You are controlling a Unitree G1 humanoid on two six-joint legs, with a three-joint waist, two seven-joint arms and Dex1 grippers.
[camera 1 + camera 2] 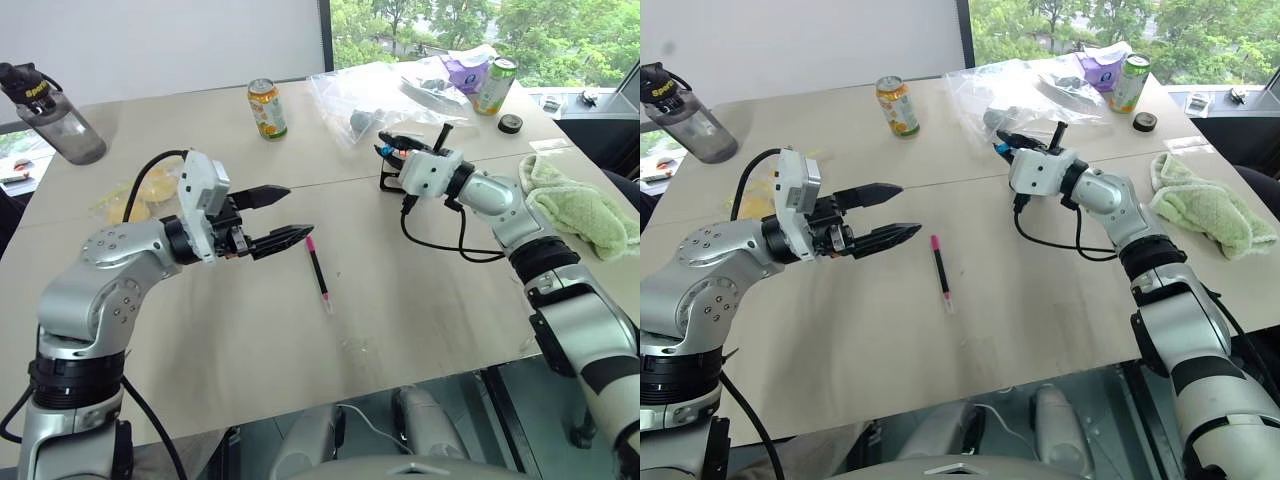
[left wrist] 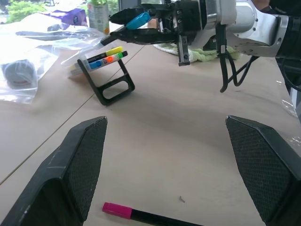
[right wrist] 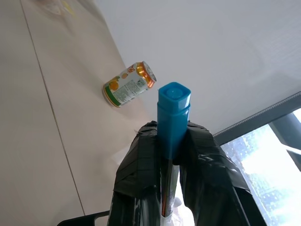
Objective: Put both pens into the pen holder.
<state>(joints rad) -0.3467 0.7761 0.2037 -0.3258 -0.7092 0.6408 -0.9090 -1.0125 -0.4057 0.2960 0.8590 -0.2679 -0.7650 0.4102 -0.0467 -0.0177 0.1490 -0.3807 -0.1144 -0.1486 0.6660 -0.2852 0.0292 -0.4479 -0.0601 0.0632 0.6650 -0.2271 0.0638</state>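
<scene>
Blue-capped pen clamped in right gripper, markers below

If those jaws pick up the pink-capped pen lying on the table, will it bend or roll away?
The slim black pink-capped pen looks rigid, so it probably won't bend. Its round barrel lies flat on the smooth tabletop, so a nudge might roll it. It likely weighs little.

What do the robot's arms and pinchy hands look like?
Both arms are shiny silver metal with rounded segments and black rings at the joints. Each wrist carries a boxy white block with a black cable looping off it. The left end effector and the right end effector each have two black pointed fingers with a fine meshy texture on the inner faces.
</scene>
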